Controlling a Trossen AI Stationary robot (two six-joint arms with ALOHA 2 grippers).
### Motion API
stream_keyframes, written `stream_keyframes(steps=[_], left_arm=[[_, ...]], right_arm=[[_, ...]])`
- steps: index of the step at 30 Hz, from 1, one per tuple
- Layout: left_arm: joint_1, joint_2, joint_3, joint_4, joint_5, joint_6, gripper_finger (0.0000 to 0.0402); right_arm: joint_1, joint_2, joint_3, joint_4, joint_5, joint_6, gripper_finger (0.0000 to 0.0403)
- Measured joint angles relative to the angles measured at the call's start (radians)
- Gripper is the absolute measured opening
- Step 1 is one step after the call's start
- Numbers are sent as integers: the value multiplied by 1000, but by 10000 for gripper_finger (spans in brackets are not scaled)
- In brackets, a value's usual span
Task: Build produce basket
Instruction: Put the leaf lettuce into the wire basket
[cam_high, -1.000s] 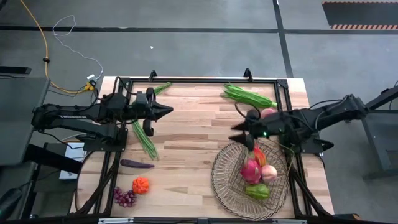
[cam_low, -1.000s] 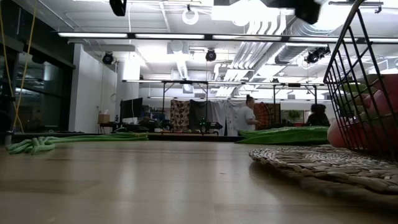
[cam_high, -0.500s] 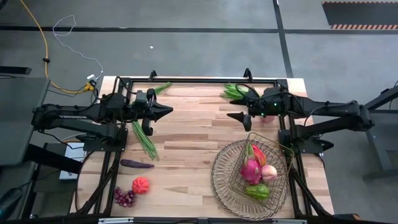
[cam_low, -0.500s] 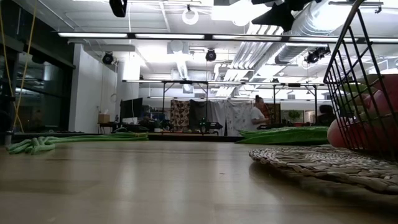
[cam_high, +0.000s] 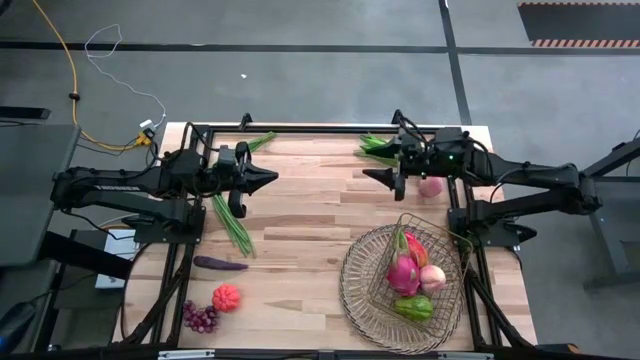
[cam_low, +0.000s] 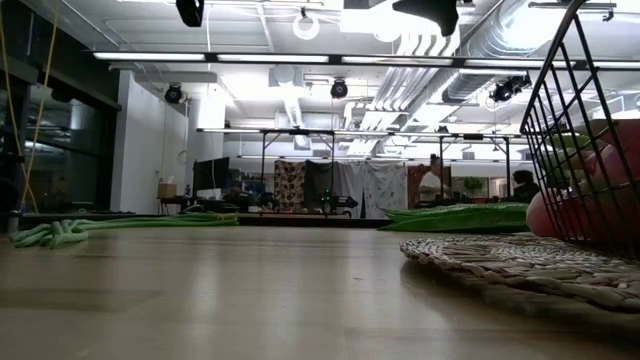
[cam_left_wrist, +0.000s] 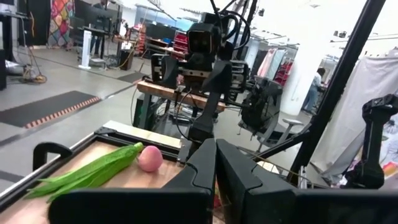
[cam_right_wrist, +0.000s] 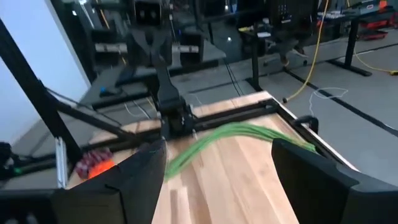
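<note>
In the high view the tan lattice basket (cam_high: 352, 290) sits at the table's near right and holds a pink dragon fruit (cam_high: 403, 270), a peach (cam_high: 432, 277), a green pepper (cam_high: 414, 307) and a red pepper (cam_high: 417, 247). My right gripper (cam_high: 375, 178) hovers open over the far right of the table, pointing left, beside a green bean bunch (cam_high: 378, 147) and a loose peach (cam_high: 430, 186); it holds nothing. Its wide-set fingers frame the right wrist view (cam_right_wrist: 224, 180). My left gripper (cam_high: 262, 180) waits shut over the far left (cam_left_wrist: 214, 168).
On the left lie a long bean bunch (cam_high: 232, 222), a purple eggplant (cam_high: 220, 264), an orange-red pumpkin (cam_high: 226, 297) and purple grapes (cam_high: 200, 317). Bare wood spans the table's middle. People move in the room behind (cam_low: 432, 183).
My right gripper has swung from above the basket's far rim toward the table's far edge and a little left, its arm now lying along the far right. The produce in the basket has stayed put.
</note>
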Motion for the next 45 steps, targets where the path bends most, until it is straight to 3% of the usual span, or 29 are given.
stream_keyframes(steps=[16,20,24,28,33,36,39,45], left_arm=[[0,0,0,-12,38,26,0],[0,0,0,-12,37,12,0],[0,0,0,-4,30,3,0],[0,0,0,-4,26,2,0],[0,0,0,-4,23,2,0],[0,0,0,-5,21,2,1],[0,0,0,-5,-9,2,0],[0,0,0,-7,-38,2,1]], right_arm=[[0,0,0,6,58,125,282],[1,0,0,-45,152,171,282],[-66,12,57,-368,339,335,279],[-234,75,129,-794,339,412,269],[-438,204,128,-1061,293,266,262],[-530,284,124,-1071,329,161,262],[-594,364,124,-1045,295,75,261],[-639,517,123,-1035,262,-46,261]])
